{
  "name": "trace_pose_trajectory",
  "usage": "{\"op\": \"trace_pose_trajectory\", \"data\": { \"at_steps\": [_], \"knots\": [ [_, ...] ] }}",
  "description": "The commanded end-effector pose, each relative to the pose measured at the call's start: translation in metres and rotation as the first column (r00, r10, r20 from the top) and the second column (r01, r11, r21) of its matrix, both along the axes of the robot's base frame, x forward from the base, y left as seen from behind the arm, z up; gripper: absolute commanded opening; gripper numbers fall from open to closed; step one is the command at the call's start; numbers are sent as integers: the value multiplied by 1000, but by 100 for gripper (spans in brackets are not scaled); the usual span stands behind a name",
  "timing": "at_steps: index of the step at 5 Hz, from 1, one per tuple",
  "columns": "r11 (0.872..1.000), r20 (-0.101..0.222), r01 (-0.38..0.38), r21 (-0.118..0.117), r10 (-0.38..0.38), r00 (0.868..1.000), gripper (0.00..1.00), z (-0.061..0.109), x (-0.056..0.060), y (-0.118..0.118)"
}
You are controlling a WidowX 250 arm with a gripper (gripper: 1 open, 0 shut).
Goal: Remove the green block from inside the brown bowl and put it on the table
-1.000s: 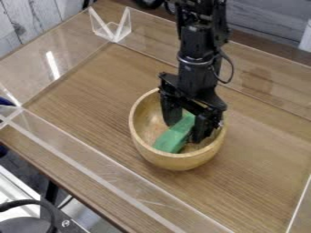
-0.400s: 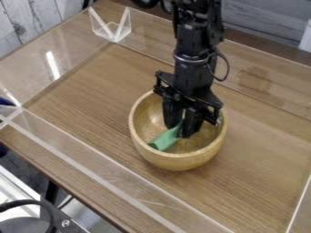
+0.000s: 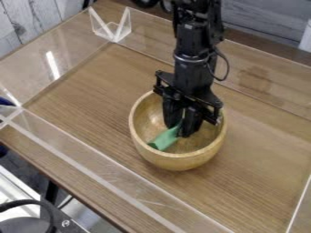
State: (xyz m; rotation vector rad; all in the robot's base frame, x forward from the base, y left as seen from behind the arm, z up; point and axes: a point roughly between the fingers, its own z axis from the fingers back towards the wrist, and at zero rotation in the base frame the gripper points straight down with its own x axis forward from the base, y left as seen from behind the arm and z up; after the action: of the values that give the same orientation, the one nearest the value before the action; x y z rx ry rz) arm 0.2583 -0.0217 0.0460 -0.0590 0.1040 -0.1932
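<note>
bowl (image 3: 180,162) of tan wood sits upright on the brown table (image 3: 104,100), its rounded wall and thick rim facing the camera. the green block (image 3: 165,139) is inside the bowl, slanting across the hollow, with one end toward the near left side of the rim and the other running up under the black fingers. the gripper (image 3: 181,128) reaches down into the bowl from its far side, and its pincer is closed in on the upper end of the block, pinching it between the fingers; the exact touching spots are hidden in the dark parts. the block's lower end shows bright and uncovered, still within the rim. the black arm (image 3: 197,45) rises behind the bowl, with a thin cable (image 3: 226,65) looping out on the right side of the picture. well behind the bowl and to its left in the picture stands a small clear plastic piece (image 3: 112,25). a clear strip (image 3: 73,150) runs along the table edge to the left of the bowl, and beyond it, in the near left corner, lie some black cables (image 3: 27,201).
</note>
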Motion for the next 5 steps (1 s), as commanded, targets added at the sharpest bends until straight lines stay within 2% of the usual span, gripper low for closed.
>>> {"op": "trace_pose_trajectory", "data": {
  "at_steps": [1, 5],
  "knots": [
    [1000, 60, -6, -7, 6, 998, 0, 18, 7, 1],
    [1000, 90, -13, -20, 15, 996, 0, 42, 8, 4]
  ]
}}
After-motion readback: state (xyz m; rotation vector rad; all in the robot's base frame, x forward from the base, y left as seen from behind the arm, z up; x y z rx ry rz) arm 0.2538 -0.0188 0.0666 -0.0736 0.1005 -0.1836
